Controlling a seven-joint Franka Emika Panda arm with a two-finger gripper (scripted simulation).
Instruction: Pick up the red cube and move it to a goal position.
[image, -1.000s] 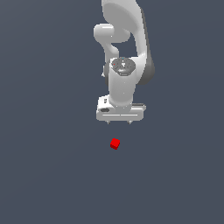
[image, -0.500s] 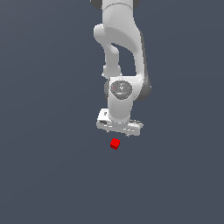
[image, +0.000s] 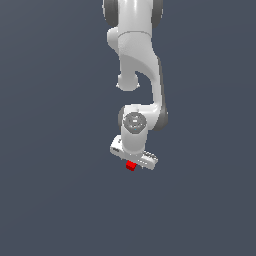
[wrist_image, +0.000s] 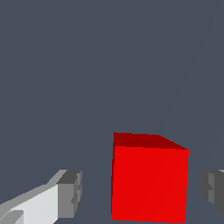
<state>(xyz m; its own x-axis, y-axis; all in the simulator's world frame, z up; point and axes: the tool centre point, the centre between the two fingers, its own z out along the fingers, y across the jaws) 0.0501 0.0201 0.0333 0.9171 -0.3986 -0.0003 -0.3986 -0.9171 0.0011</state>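
The red cube (image: 131, 167) rests on the dark grey floor, just under the white hand of my gripper (image: 133, 161), which partly covers it in the exterior view. In the wrist view the cube (wrist_image: 148, 181) fills the space between my gripper's (wrist_image: 142, 192) two fingertips. One grey pad (wrist_image: 71, 194) stands on one side and the other pad (wrist_image: 213, 186) on the opposite side. A gap of floor shows between each pad and the cube. The jaws are open and touch nothing.
The white arm (image: 137, 65) rises above the gripper toward the top of the exterior view. The plain dark grey floor (image: 55, 190) stretches all around. No other object shows.
The gripper has come down and toward the cube. It was above and apart from the cube before; now its fingers straddle the cube. The cube has not moved.
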